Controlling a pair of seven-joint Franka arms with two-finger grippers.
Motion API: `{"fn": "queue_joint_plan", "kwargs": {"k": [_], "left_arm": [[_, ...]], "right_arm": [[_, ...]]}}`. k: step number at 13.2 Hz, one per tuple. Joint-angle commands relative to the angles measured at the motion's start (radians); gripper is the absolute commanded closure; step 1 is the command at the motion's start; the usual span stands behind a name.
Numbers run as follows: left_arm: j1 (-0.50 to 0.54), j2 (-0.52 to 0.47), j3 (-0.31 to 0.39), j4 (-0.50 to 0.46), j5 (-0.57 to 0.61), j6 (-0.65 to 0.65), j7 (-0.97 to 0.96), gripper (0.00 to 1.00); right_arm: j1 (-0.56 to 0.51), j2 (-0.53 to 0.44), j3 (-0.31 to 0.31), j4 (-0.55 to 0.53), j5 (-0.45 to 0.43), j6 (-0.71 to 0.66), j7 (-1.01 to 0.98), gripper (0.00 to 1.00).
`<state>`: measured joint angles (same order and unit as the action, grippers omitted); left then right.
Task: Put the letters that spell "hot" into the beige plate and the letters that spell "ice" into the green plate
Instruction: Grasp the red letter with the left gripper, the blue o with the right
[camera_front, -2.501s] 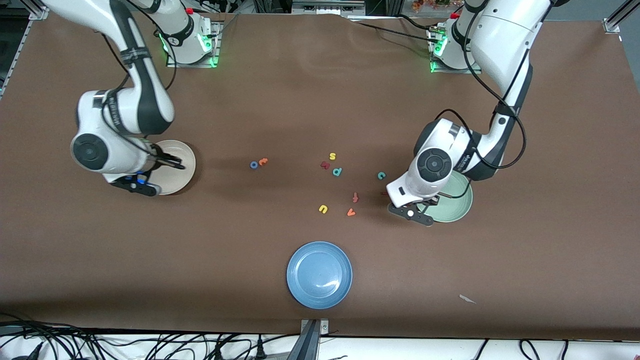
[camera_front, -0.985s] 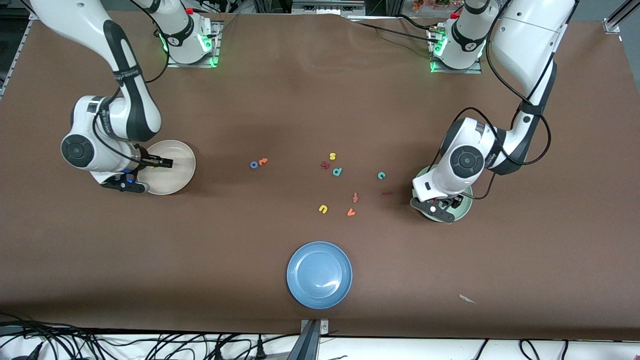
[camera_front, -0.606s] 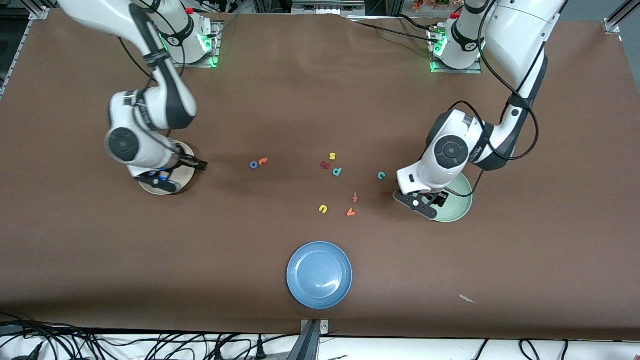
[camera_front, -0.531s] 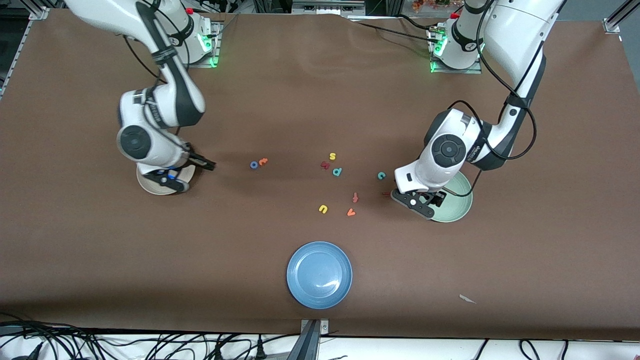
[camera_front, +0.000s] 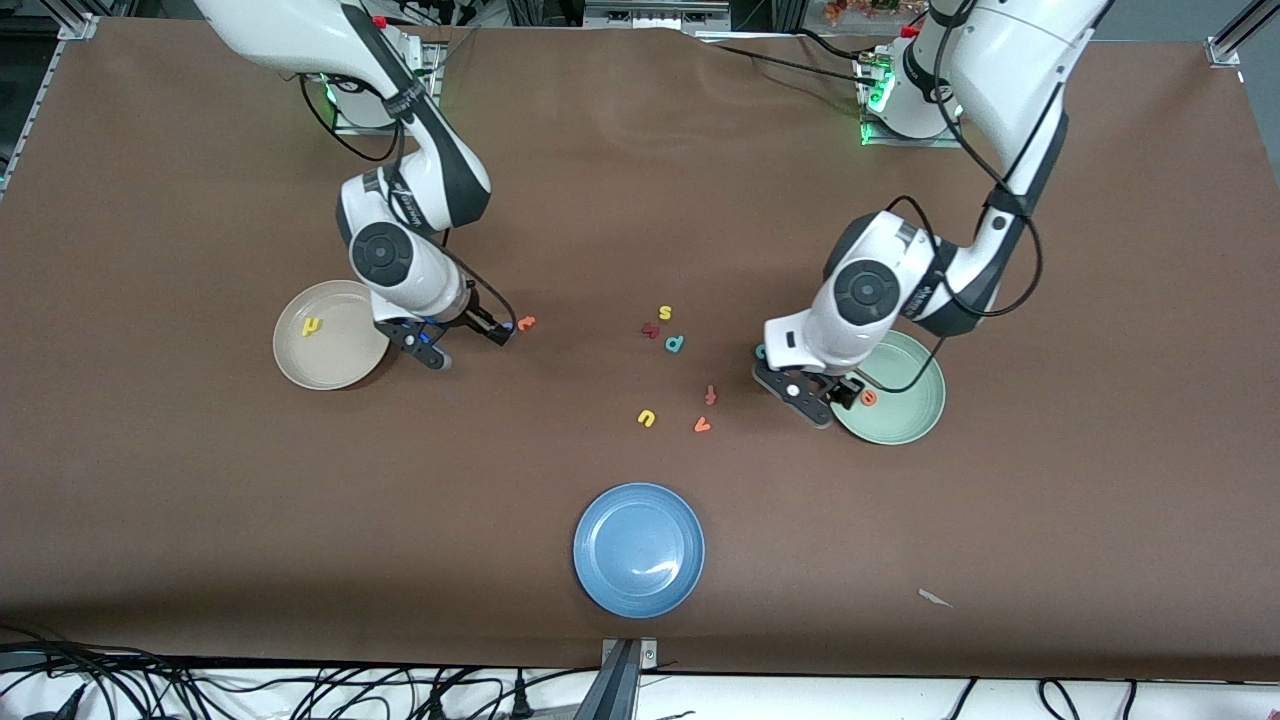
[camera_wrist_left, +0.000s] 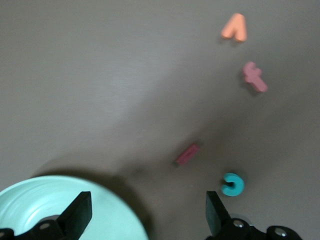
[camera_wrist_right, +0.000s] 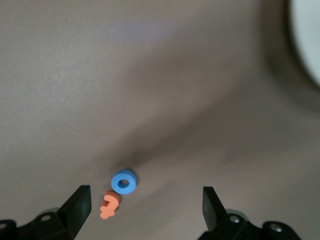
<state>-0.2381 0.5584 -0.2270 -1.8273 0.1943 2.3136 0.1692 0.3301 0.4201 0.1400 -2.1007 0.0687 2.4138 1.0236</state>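
The beige plate (camera_front: 345, 365) holds the yellow h (camera_front: 312, 325). My right gripper (camera_front: 487, 332) hangs open and empty just above the table. In the right wrist view the blue o (camera_wrist_right: 124, 181) and orange t (camera_wrist_right: 110, 204) lie side by side between its fingers, close to one finger (camera_wrist_right: 79, 202). The green plate (camera_front: 905, 420) holds the orange e (camera_front: 868, 397). My left gripper (camera_front: 838, 392) is open and empty over the plate's rim. In the left wrist view the dark red i (camera_wrist_left: 187, 153) and teal c (camera_wrist_left: 232, 184) lie just ahead of it on the table.
Other loose letters lie mid-table: a yellow s (camera_front: 665, 313), a teal p (camera_front: 675, 344), a red-orange f (camera_front: 711, 395), a yellow u (camera_front: 647, 418) and an orange v (camera_front: 702, 425). A blue plate (camera_front: 638, 550) sits nearer the camera. A paper scrap (camera_front: 935, 598) lies toward the left arm's end.
My right gripper has swung from the beige plate to the o and t, uncovering the h in that plate. My left gripper has shifted off the green plate toward the c, uncovering the e.
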Motion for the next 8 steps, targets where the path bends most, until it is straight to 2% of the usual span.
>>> {"fn": "queue_joint_plan", "kwargs": {"k": [1, 2, 4, 6, 7, 8], "left_arm": [[-0.027, 0.055, 0.000, 0.033, 0.030, -0.002, 0.093, 0.00], [-0.029, 0.064, 0.000, 0.033, 0.030, 0.007, 0.128, 0.00], [-0.029, 0.078, 0.000, 0.033, 0.030, 0.038, 0.235, 0.04], [-0.027, 0.096, 0.000, 0.033, 0.030, 0.094, 0.327, 0.14], [-0.029, 0.107, 0.000, 0.034, 0.030, 0.118, 0.358, 0.23], [-0.023, 0.116, 0.002, 0.034, 0.031, 0.128, 0.393, 0.25]], "right_arm": [[-0.010, 0.022, 0.032, -0.038, 0.010, 0.093, 0.039, 0.05], [-0.008, 0.025, 0.036, -0.041, 0.009, 0.102, 0.046, 0.05], [-0.006, 0.038, 0.038, -0.042, 0.009, 0.116, 0.046, 0.12], [0.007, 0.052, 0.038, -0.044, 0.009, 0.143, 0.046, 0.14], [0.010, 0.054, 0.038, -0.044, 0.005, 0.145, 0.046, 0.17], [0.010, 0.055, 0.036, -0.044, 0.002, 0.146, 0.044, 0.19]]}}
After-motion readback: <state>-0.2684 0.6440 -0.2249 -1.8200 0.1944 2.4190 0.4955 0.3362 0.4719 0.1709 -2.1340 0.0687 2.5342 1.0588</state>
